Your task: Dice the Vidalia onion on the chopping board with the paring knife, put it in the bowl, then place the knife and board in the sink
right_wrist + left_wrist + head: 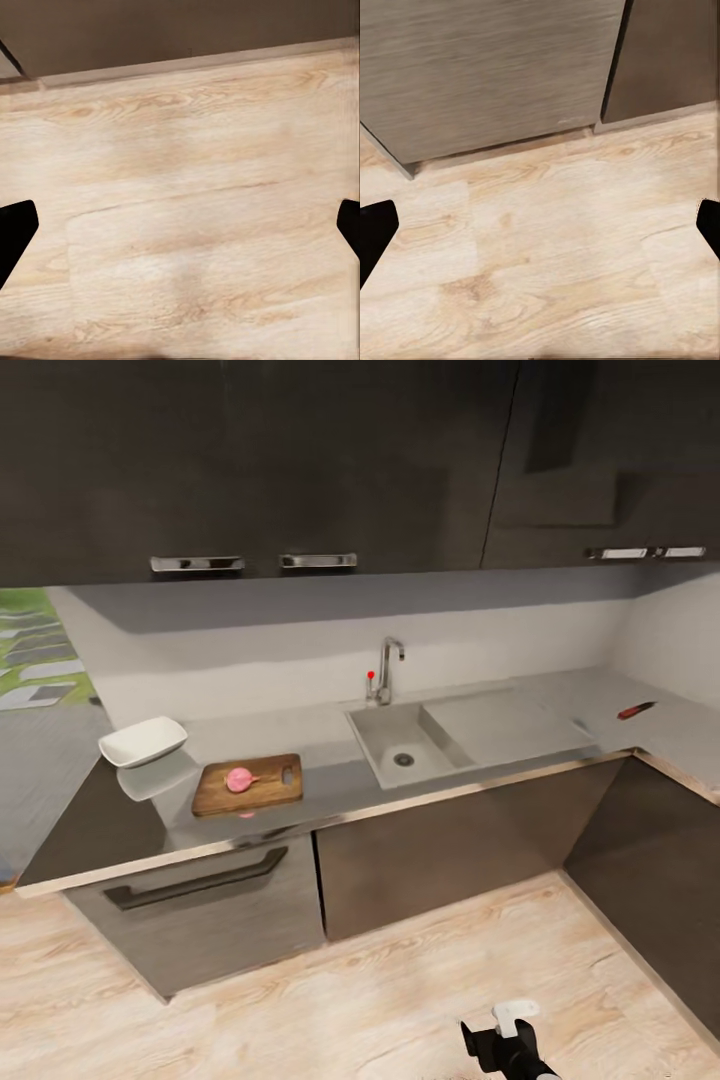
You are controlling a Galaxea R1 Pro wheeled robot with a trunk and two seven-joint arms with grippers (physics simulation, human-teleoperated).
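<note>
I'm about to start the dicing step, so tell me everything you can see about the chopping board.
The chopping board is a brown, wood-looking rectangle with rounded corners and a slot handle hole at its sink-side end. It lies flat on the grey countertop, left of the sink and near the white bowl. The pink onion rests on it.

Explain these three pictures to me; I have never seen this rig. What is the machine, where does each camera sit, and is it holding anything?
These are simulator renders of a wheeled robot with two arms. The large picture comes from its head, looking down at a kitchen countertop. On it lie a chopping board with the Vidalia onion on top, a white bowl beside it, a sink that looks empty, and the paring knife far along the counter. The two smaller pictures come from cameras near each gripper, both aimed at the wooden floor. The left gripper and right gripper are open and hold nothing.
</note>
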